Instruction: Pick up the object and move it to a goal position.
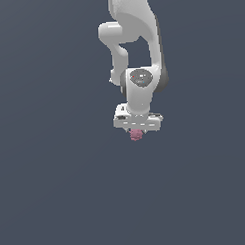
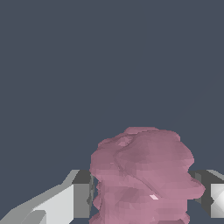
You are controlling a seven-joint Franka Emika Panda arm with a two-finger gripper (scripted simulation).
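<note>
The object [image 1: 136, 135] is a small dusty-pink bumpy clump. In the exterior view it shows just under the white gripper [image 1: 137, 130], which points straight down. In the wrist view the object [image 2: 142, 175] fills the space between the two fingers [image 2: 78, 197], whose dark pads press against its two sides. The gripper [image 2: 142, 194] is shut on the object. The fingertips are mostly hidden in the exterior view.
The white arm [image 1: 134, 44] rises from the gripper toward the top of the exterior view. Around it there is only a plain dark grey-blue surface [image 1: 56, 187].
</note>
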